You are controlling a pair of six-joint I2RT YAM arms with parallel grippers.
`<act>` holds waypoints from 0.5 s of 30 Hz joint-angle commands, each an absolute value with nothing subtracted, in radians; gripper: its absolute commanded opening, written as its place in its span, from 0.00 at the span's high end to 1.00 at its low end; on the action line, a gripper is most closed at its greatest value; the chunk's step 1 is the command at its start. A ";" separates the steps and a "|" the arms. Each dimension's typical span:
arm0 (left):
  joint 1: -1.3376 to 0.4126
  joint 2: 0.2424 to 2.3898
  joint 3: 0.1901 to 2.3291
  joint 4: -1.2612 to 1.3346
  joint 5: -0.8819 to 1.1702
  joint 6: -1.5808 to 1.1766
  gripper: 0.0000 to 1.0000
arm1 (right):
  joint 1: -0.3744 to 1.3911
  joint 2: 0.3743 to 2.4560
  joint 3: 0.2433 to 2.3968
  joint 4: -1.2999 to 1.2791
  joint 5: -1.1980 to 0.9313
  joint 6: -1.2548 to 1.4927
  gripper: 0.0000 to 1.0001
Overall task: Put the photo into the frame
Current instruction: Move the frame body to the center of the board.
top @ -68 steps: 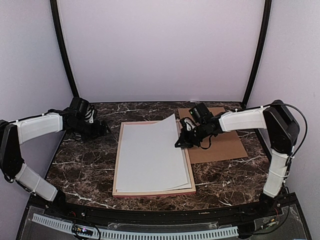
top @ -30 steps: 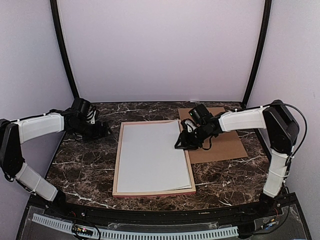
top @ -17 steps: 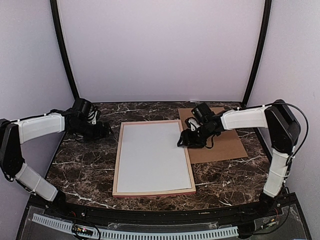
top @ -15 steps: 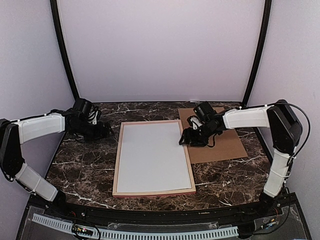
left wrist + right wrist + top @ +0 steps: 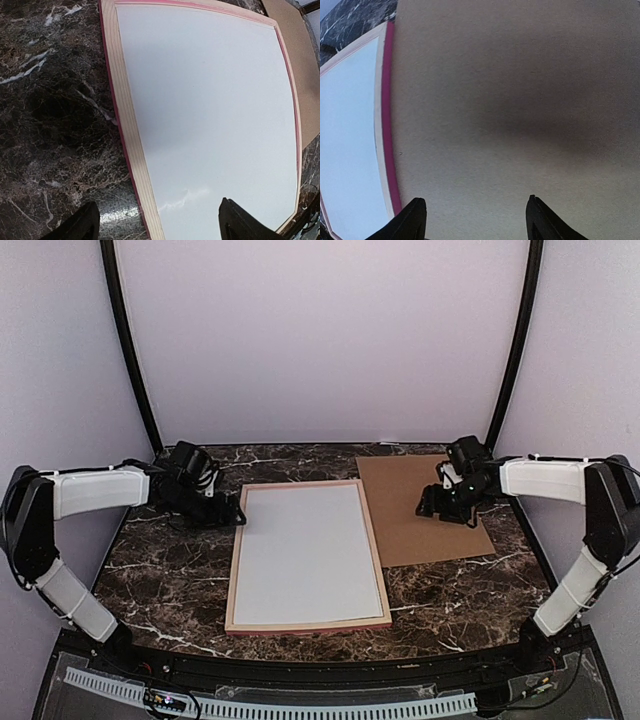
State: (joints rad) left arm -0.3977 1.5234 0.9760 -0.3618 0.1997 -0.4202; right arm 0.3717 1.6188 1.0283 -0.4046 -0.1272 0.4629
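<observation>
Since the photo (image 5: 305, 555) lies white back up and flat within the frame (image 5: 233, 580), any further move turns on seating it. The long axis of both runs from the arms' side toward the far wall. The left gripper (image 5: 232, 515) stands just beside the frame's far-left corner, jaws apart and empty, with the print to its right; this arm is the nearer. The right gripper (image 5: 430, 508) hangs over the brown backing board (image 5: 420, 535), jaws apart and holding nothing, with the frame well off to its left.

Compared with the earliest view, the print's far-right corner is no longer raised in the right jaws, that arm has drawn back over the board, and the left arm has closed in across the surface (image 5: 170, 570). Whether every edge sits fully inside the rails cannot be confirmed.
</observation>
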 commanded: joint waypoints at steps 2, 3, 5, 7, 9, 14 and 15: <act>-0.423 1.603 1.034 -0.396 0.141 -0.401 0.21 | 0.323 1.548 0.979 -0.409 -0.104 0.430 0.30; -0.427 1.627 1.039 -0.399 0.135 -0.398 0.23 | 0.320 1.544 0.970 -0.405 -0.107 0.431 0.31; -0.435 1.655 1.056 -0.407 0.119 -0.389 0.26 | 0.318 1.541 0.957 -0.397 -0.114 0.432 0.30; -0.440 1.680 1.073 -0.409 0.114 -0.382 0.29 | 0.318 1.541 0.945 -0.391 -0.121 0.434 0.31; -0.445 1.704 1.084 -0.411 0.109 -0.377 0.32 | 0.316 1.538 0.933 -0.384 -0.123 0.437 0.31; -0.448 1.750 1.099 -0.422 0.086 -0.373 0.40 | 0.311 1.523 0.914 -0.380 -0.118 0.436 0.31; -0.449 1.755 1.101 -0.424 0.073 -0.374 0.42 | 0.308 1.520 0.913 -0.383 -0.115 0.433 0.31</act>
